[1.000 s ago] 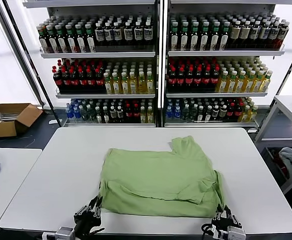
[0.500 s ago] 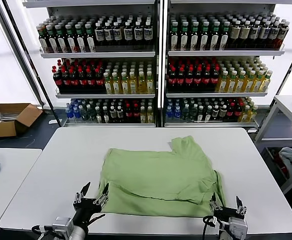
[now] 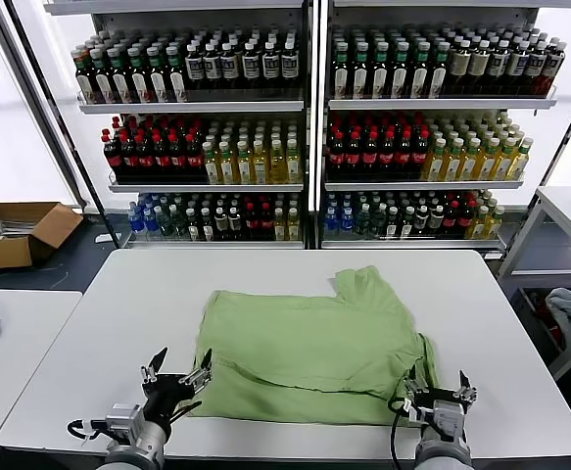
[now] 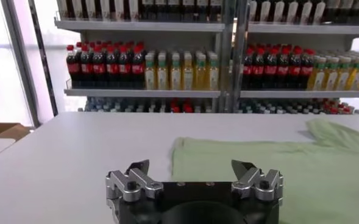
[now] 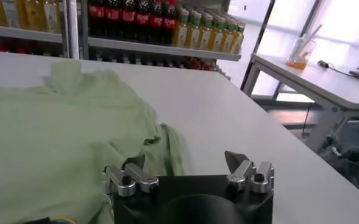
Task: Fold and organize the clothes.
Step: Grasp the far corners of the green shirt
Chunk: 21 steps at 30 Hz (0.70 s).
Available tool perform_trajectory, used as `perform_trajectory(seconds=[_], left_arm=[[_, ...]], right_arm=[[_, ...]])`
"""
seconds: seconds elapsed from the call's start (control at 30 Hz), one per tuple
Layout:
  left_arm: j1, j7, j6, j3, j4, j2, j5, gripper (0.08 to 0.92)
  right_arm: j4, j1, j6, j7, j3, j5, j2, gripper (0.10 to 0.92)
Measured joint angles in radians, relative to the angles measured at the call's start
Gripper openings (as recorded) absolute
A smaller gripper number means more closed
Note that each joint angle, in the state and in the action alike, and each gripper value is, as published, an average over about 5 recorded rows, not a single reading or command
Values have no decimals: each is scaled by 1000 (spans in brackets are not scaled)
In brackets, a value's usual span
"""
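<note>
Shirt (image 3: 309, 352) flat between open left hand (image 3: 177, 375) and right hand (image 3: 436, 394)

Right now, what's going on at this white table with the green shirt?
A two-armed robot is folding a light green short-sleeved polo shirt that lies partly folded on the white table. Both grippers sit at the table's near edge with jaws open and nothing held: the left gripper by the shirt's near left corner, the right gripper by its near right corner. Neither is touching the fabric. Shelves of bottled drinks stand behind.
</note>
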Motion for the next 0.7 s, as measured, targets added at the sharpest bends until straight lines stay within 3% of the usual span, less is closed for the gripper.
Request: perform_trajectory(seconds=[0.7], left_arm=[[-288,16,53,60,209,69,-86,823]], right_arm=[[-387,487,5,16,-39,107,133,823]])
